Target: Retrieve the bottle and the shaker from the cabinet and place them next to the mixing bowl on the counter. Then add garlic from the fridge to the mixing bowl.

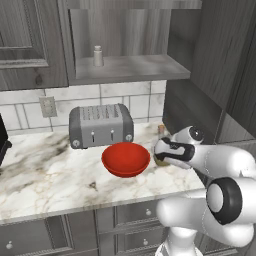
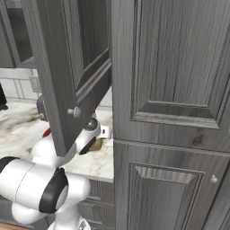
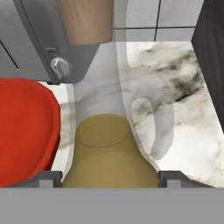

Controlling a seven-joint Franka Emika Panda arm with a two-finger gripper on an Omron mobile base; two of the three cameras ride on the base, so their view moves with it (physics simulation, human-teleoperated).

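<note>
Hand view: bottle (image 3: 107, 153) standing upright between the jaws, amber body at the level of the tips, clear neck rising away toward the orange-brown stopper at the top of the picture. Jaws apart, one tip on each side of the body; whether the pads touch the glass cannot be told. Just outside the one jaw, the mixing bowl (image 3: 26, 131); beyond it the toaster (image 3: 35, 39); outside the other jaw, bare counter (image 3: 192, 131). Bottle base apparently down on the marble beside the bowl, so this leg looks close to done.

Handling, as a judgement: rigid, glossy, likely slippery and breakable; light, but part-filled with liquid, so weight sits low. Pear shape tapers upward, so a grip high on the shoulder would tend to squeeze it out downward; best hold across the widest part of the body, never the thin neck. Release only once standing flat, then straight withdrawal to avoid tipping.

Left base view adds what the hand camera lacks: the shaker (image 1: 98, 56) on the cabinet (image 1: 130, 67) shelf, well above and apart from the gripper (image 1: 159, 156), not yet fetched. Right base view mostly blocked by an open cabinet door (image 2: 67, 76); a sliver of amber below the wrist, nothing of jaw spacing.
</note>
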